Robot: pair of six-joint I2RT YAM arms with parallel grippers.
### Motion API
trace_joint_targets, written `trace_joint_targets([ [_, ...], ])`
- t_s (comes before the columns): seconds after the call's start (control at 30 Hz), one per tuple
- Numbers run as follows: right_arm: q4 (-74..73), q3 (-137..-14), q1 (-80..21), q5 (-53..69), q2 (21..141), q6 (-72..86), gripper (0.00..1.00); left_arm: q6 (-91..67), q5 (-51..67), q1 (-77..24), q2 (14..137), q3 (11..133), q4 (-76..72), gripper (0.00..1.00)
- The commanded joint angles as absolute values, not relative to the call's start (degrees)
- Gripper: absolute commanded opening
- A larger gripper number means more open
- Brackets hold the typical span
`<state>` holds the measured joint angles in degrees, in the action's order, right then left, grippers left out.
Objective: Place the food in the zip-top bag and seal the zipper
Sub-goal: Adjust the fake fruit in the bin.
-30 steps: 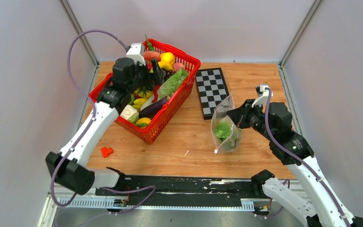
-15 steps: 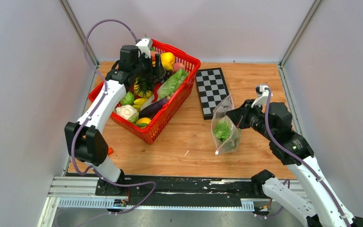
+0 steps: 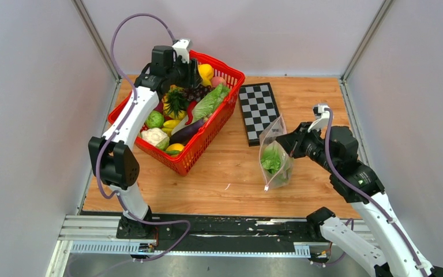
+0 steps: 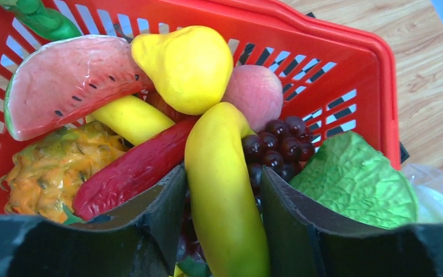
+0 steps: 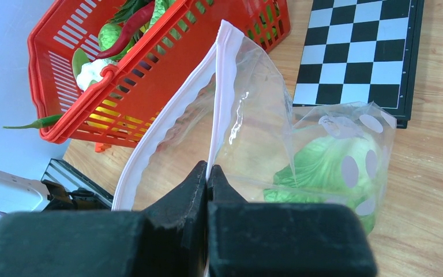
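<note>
red basket (image 3: pixel 207 135) is stuffed with toy produce: watermelon slice (image 4: pixel 63 81), yellow pear (image 4: pixel 187 63), grapes (image 4: pixel 277 144), red chilli (image 4: pixel 132 170), banana (image 4: pixel 213 138); zip-top bag (image 3: pixel 277 158) stands off to the basket's right, lettuce (image 5: pixel 317 167) inside; left gripper (image 4: pixel 220 184) hangs over the basket's far end, jaws either side of the banana, can't tell if they're actually squeezing; right gripper (image 5: pixel 207 173) is pinched tight on the zipper (image 5: pixel 222 86)
</note>
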<state>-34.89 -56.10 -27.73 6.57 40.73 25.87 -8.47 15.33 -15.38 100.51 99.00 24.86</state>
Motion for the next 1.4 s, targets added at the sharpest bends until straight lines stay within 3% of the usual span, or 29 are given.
trace_joint_targets([
  [0.0,-32.68,-56.07,-27.84,7.08,39.49,26.74,0.0,-5.79,15.9,-15.12,101.84,103.46,31.0,0.55],
  [0.27,-32.68,-56.1,-27.82,7.41,39.62,26.71,0.0,-4.37,15.87,-15.12,98.72,100.76,32.95,0.48],
  [0.43,-32.78,-55.86,-27.86,7.22,38.97,26.76,0.0,-4.55,18.05,-15.12,97.67,100.67,34.06,0.29],
  [0.83,-32.63,-55.96,-27.81,6.85,39.24,26.72,0.0,-10.23,11.99,-15.12,79.93,85.51,24.69,0.1],
  [1.17,-31.9,-55.58,-27.82,7.47,39.47,27.18,0.0,-13.53,8.34,-15.12,71.87,80.77,19.59,0.06],
  [1.37,-31.99,-55.51,-27.85,7.14,39.38,27.03,0.0,-13.03,1.13,-15.12,69.78,77.09,25.82,0.19],
])
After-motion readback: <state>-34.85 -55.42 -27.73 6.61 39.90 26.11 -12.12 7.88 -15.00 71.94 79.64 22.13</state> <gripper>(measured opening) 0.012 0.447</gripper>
